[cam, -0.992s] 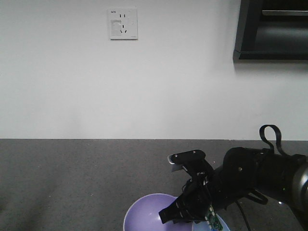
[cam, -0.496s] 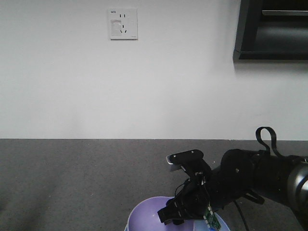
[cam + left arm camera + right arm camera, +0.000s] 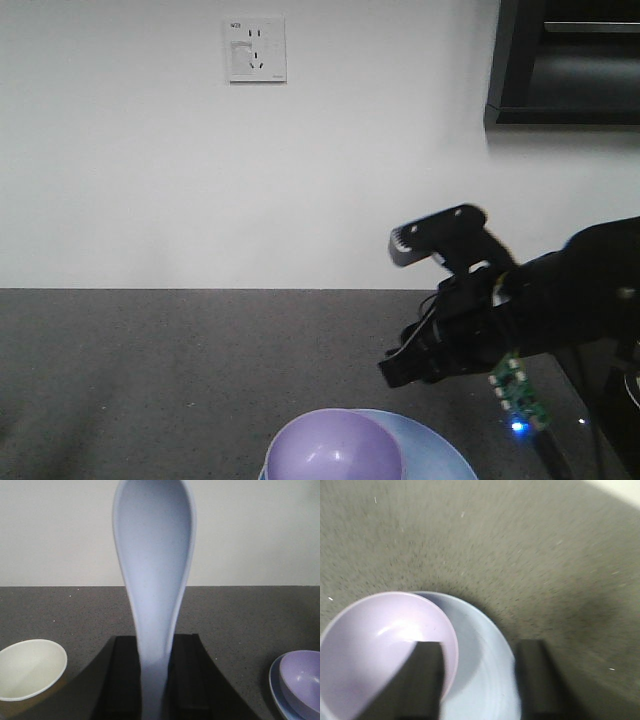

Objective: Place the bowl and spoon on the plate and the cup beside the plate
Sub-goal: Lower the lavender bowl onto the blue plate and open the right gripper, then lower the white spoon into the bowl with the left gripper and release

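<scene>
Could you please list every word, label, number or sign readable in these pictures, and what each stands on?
No text is legible.
White wall socket plate: a tiny dark marking in its top left corner, too small to read.
Small green circuit board: nothing readable.
Lavender-purple bowl, pale blue plate, pale bluish-white spoon, paper cup: no markings seen.

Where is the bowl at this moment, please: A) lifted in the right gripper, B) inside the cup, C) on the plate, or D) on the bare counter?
C: the bowl rests on the plate, whose pale blue surface shows beside and beneath it.
</scene>
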`<state>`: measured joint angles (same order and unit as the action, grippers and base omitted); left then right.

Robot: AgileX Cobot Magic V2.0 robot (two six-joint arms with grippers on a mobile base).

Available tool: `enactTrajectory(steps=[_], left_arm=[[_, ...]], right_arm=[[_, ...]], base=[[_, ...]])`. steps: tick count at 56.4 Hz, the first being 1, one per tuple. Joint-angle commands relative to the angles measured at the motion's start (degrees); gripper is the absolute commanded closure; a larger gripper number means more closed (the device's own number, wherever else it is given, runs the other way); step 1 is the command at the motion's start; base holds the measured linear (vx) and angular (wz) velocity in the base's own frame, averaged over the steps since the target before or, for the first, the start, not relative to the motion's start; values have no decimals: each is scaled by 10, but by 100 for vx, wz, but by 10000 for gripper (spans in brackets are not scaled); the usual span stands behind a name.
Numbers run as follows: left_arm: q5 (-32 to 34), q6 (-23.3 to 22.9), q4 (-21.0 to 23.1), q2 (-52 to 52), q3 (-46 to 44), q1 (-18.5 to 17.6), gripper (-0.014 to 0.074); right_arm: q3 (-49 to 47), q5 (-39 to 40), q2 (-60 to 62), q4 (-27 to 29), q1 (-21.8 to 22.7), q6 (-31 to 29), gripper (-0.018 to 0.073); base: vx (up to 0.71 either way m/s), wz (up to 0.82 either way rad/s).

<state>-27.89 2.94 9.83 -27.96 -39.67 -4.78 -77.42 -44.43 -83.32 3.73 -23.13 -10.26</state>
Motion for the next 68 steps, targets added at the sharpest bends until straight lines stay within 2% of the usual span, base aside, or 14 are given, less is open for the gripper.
enactTrajectory(steps=[1, 2, 3, 10, 19, 25, 31, 39, 47, 60, 68], left_arm=[[36, -1, 6, -4, -13, -3, 603], [35, -1, 6, -4, -13, -3, 603], [35, -1, 6, -4, -13, -3, 603], [26, 0, 6, -4, -13, -3, 603], [-1, 9, 6, -4, -13, -3, 603], [-18, 52, 34, -10, -22, -5, 603], [-53, 123, 77, -51, -64, -23, 599], [-148, 207, 132, -170, -154, -46, 597], [-243, 250, 173, -332, -264, -79, 596], [-316, 250, 171, -550, -412, -177, 596], [-350, 229, 155, -659, -498, -234, 596]], right_arm=[[-16, -1, 88, -14, 2, 12, 496], [-15, -2, 99, -14, 2, 12, 518], [-9, -3, 115, -13, 2, 12, 579], [65, 37, 210, -9, 2, 15, 573], [228, 115, 362, -9, 2, 15, 571], [318, 142, 458, -9, 2, 15, 571], [389, 151, 554, -10, 2, 15, 571], [454, 152, 642, -14, 2, 15, 571], [491, 150, 680, -15, 2, 18, 571], [499, 153, 662, -17, 2, 18, 571], [499, 153, 651, -19, 2, 18, 570]], base=[[0, 0], [0, 0], [0, 0], [0, 0], [0, 0], [0, 0], [0, 0], [0, 0], [0, 0], [0, 0], [0, 0]])
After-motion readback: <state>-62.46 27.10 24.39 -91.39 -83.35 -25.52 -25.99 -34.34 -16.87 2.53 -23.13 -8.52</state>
